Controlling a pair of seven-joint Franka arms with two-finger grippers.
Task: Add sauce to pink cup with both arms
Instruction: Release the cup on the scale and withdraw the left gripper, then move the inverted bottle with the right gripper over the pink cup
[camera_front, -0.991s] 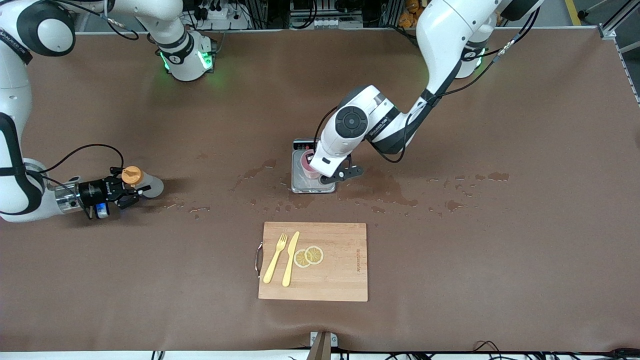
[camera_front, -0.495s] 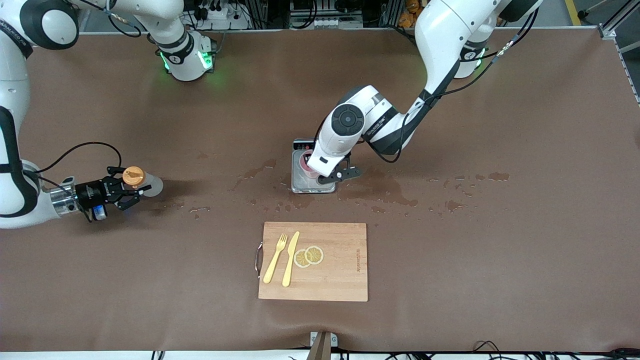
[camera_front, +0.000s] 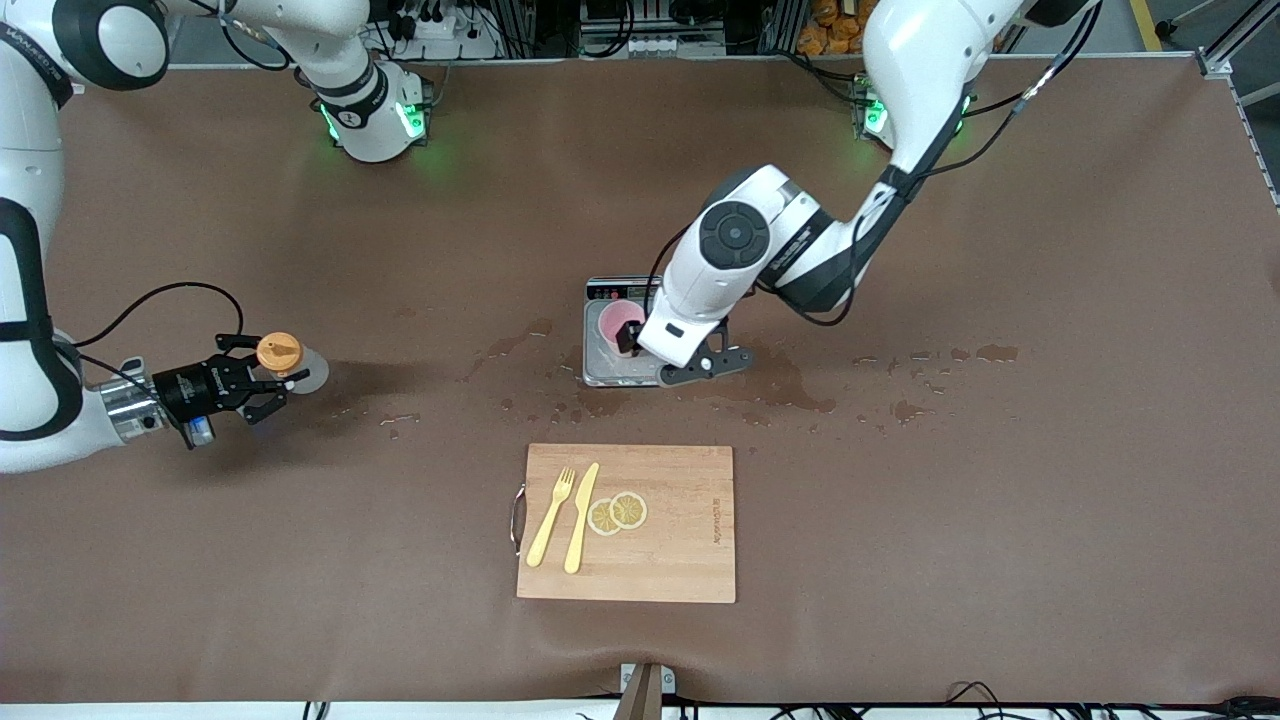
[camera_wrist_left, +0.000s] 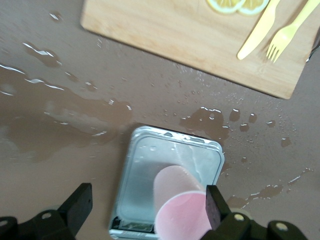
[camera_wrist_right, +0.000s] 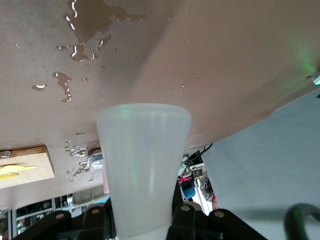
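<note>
You have the brown table (camera_front: 1000, 480) filling the front view, with wet patches (camera_front: 770, 385) spread across its middle. The left arm (camera_front: 900, 90) comes down from the upper right of that frame and bends to the centre. The right arm (camera_front: 30, 300) runs down the left edge of the frame and turns inward at mid-height.

A wooden cutting board (camera_front: 680, 560) lies low in the centre of the front view, nearer the camera than the scale. On it rest a yellow fork (camera_front: 550, 517), a yellow knife (camera_front: 580, 517) beside it, and two lemon slices (camera_front: 617, 512) just beside the knife.

A small metal-topped scale (camera_front: 600, 372) sits at the centre of the frame, and the pink cup (camera_front: 618, 322) stands upright on its platform. The left gripper (camera_front: 665, 350) is over the scale; in the left wrist view its fingers (camera_wrist_left: 79, 202) are spread wide, with one finger close beside the pink cup's rim (camera_wrist_left: 182, 217), so you are holding nothing there.

At the left of the front view, the right gripper (camera_front: 262, 385) is clamped on the sauce bottle (camera_front: 308, 370), whose orange cap (camera_front: 279, 351) faces up. The right wrist view shows the translucent bottle (camera_wrist_right: 142, 165) rising from between the fingers, filling the frame's middle.
</note>
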